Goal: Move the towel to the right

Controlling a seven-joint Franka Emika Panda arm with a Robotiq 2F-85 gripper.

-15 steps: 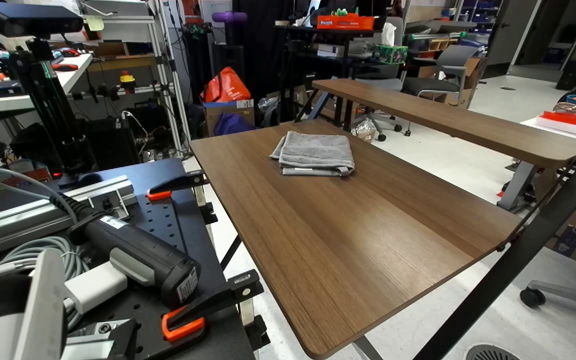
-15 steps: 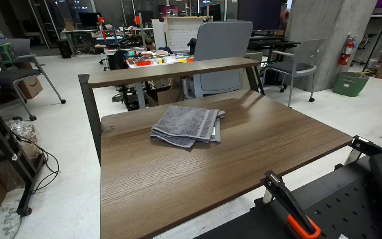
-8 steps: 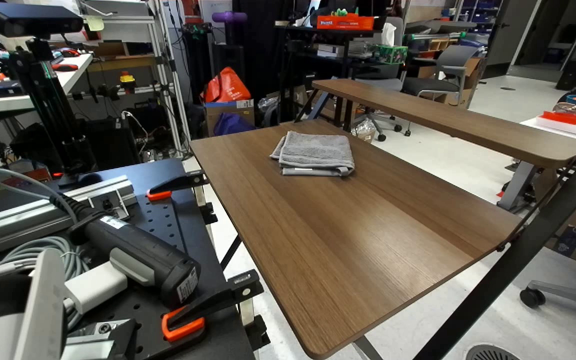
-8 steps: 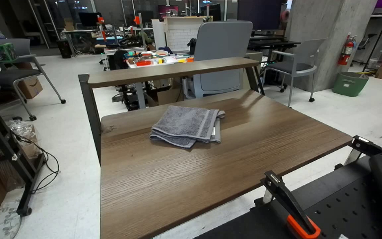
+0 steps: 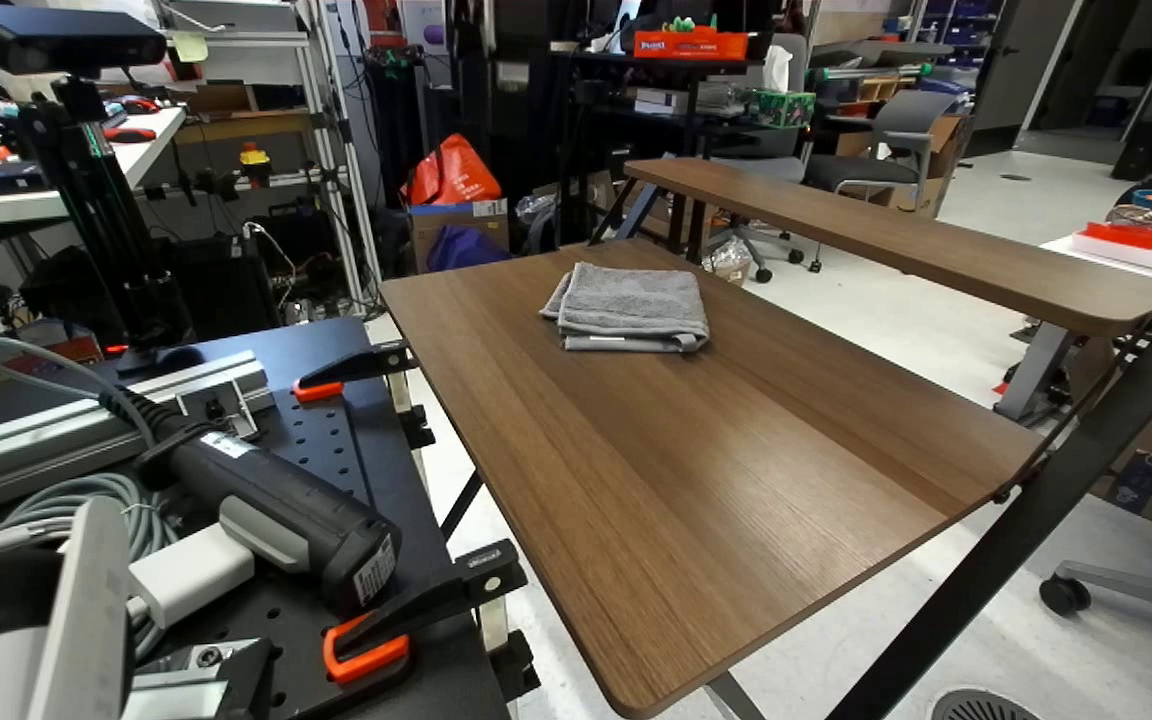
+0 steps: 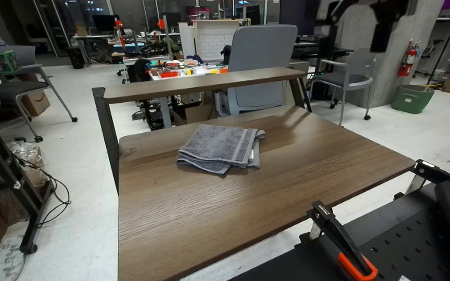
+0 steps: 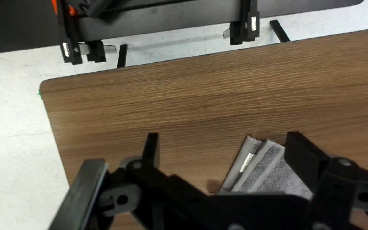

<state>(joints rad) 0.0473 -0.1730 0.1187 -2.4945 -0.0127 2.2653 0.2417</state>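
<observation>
1. We find the gripper (image 7: 223,140) released: in the wrist view its fingers (image 7: 302,156) stand wide apart above the table (image 7: 171,105).
2. In an exterior view we note the same gripper at the upper right, dark before a concrete column (image 6: 391,78), raised over table level and well apart from the towel (image 6: 219,146).
3. We record the towel lying flat on the tabletop in both exterior views, grey, folded in layers, its edges slightly out of line.
4. In an exterior view it sits left of the tabletop's middle, nearer the long edge along which the raised shelf (image 6: 205,84) runs.
5. In the wrist view we see it low in the picture, a white label (image 7: 246,163) at one edge; the right-hand finger and the gripper's body hide part of it.
6. Beside the table we observe a black bench (image 7: 171,19), a strip of pale floor (image 7: 184,44) between; two clamps (image 5: 486,570) with orange grips are fixed at its edge.
</observation>
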